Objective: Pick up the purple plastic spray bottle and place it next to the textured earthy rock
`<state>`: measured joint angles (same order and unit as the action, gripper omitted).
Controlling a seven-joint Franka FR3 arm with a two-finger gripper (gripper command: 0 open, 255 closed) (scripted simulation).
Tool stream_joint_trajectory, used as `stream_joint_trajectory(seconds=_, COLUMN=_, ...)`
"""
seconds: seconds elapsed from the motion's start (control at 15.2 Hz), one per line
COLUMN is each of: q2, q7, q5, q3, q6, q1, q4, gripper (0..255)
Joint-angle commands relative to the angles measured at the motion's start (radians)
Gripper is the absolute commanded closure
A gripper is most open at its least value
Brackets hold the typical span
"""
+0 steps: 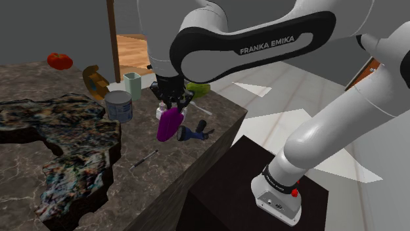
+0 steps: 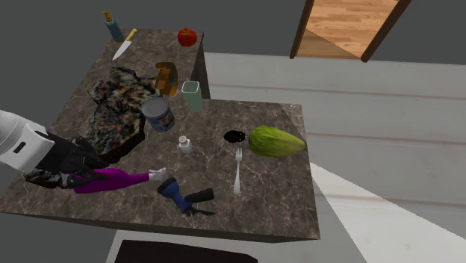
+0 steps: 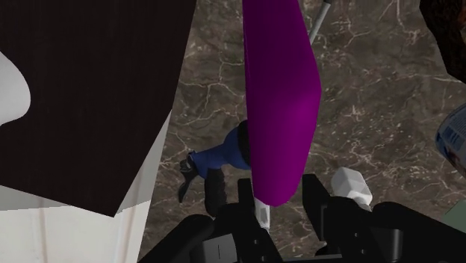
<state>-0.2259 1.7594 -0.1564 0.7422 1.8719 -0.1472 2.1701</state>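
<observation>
My black gripper (image 1: 172, 103) is shut on the narrow neck end of a purple spray bottle (image 1: 169, 125), and the bottle's body hangs down from it just above the dark marble counter (image 1: 164, 170). In the wrist view the fingers (image 3: 243, 198) clasp the purple spray bottle (image 3: 280, 97) at its thin end. From the second exterior view the gripper (image 2: 75, 173) and bottle (image 2: 112, 180) hang over the counter's near left part. The textured dark rock (image 1: 59, 141), a wide slab (image 2: 119, 112), lies to the shoulder view's left of the bottle.
A tin can (image 1: 119, 106) and a pale green cup (image 1: 132, 85) stand beyond the bottle. A blue and black tool (image 1: 194, 132) lies just right of the bottle, a thin pen-like stick (image 1: 143, 159) nearer the front. A small white bottle (image 2: 184, 143), fork (image 2: 237, 170) and lettuce (image 2: 276, 140) lie farther off.
</observation>
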Motion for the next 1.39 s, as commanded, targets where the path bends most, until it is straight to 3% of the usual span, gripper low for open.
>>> stream_joint_trajectory(seconds=0.0, q2=0.011, q7=0.011, q5=-0.008, q3=0.004, q6=0.026, q1=-0.002, q4=0.018, gripper=255)
stream_joint_trajectory(seconds=0.73, q2=0.089, q7=0.090, q5=-0.069, q3=0.033, q6=0.159, q1=-0.013, q4=0.105, gripper=255)
stream_joint_trajectory(seconds=1.32, q2=0.184, q7=0.181, q5=-0.158, q3=0.051, q6=0.260, q1=-0.024, q4=0.156, gripper=255)
